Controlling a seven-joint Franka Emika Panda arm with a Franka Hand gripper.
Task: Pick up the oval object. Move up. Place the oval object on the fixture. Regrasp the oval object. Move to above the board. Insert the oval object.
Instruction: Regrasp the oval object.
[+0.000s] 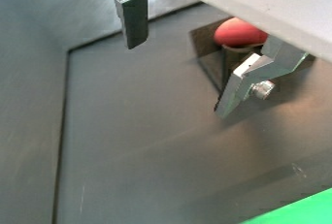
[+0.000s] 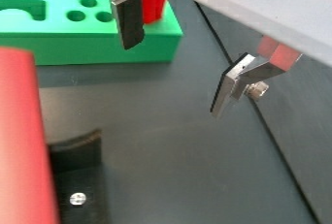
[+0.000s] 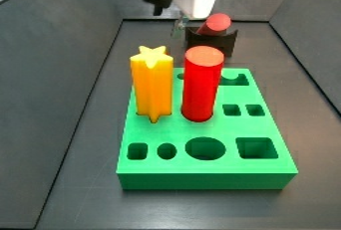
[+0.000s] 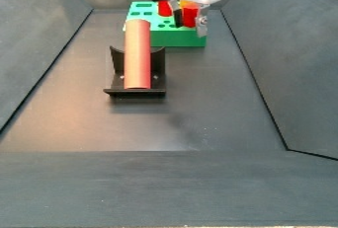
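Oval object [image 4: 137,56] lies lengthwise on the fixture [image 4: 134,86] in a side view, resting in the notch with only its far end sticking out. Bare dark floor [image 4: 199,114] spreads wide on every side of it, bounded by sloping walls. Behind it stands the board [image 4: 183,37], with a red cylinder [image 4: 188,15] upright on it. The gripper [image 4: 173,5] hangs at the far end, near the oval object's end and not over the board.

In a side view from the opposite end, the board [image 3: 213,159] fills the foreground. A yellow star peg [image 3: 154,83] and the red cylinder [image 3: 200,83] stand upright in it, partly screening what lies beyond. Behind them the oval object's end [image 3: 217,22] shows atop the fixture [image 3: 220,45]. The gripper [image 3: 177,13] is just beside that end, mostly cut off by the picture's edge.

In a wrist view the gripper [image 1: 188,58] has its fingers [image 1: 135,19] spread wide with nothing between them; the oval object's end [image 1: 240,32] shows past them, on the fixture [image 1: 215,65].

In a wrist view the gripper [image 2: 182,58] is likewise apart and empty, over bare floor. The oval object [image 2: 23,136] runs along one edge, on the fixture [image 2: 81,165]; the board [image 2: 78,29] sits beyond.
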